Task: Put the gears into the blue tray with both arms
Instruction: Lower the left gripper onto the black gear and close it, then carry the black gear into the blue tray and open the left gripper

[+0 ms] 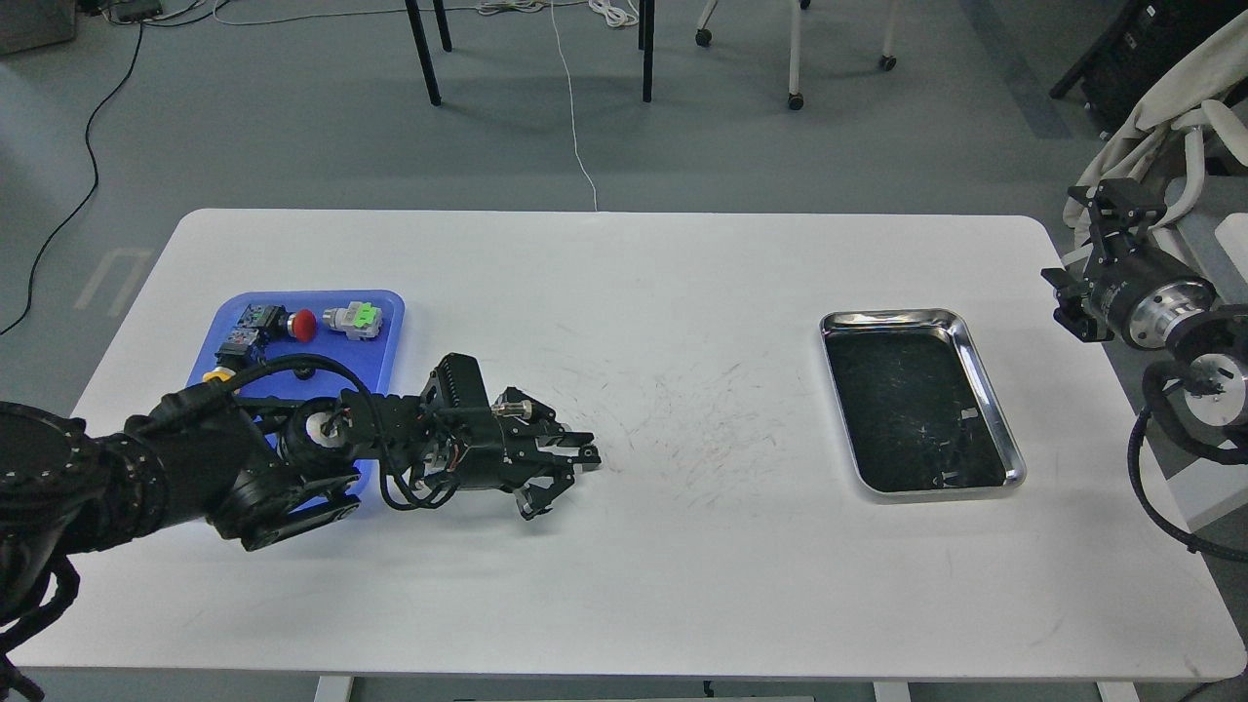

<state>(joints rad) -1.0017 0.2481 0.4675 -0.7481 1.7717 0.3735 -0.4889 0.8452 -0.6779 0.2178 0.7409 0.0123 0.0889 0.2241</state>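
My left gripper [585, 454] lies low over the white table, right of the blue tray [388, 336], with its fingers drawn together on a small black gear. The gear is mostly hidden between the fingertips. My left arm covers the tray's lower part. The tray's far end holds a red-capped push-button [302, 326], a green-capped one [357, 319] and a yellow-capped one [223, 374]. My right gripper [1107, 219] hangs off the table's right edge, dark and small, with its fingers wide open.
A shiny steel tray [987, 392] with a dark inside sits on the table's right part. Chair and table legs stand on the floor beyond the far edge. White cloth [1170, 107] hangs at the far right behind my right arm.
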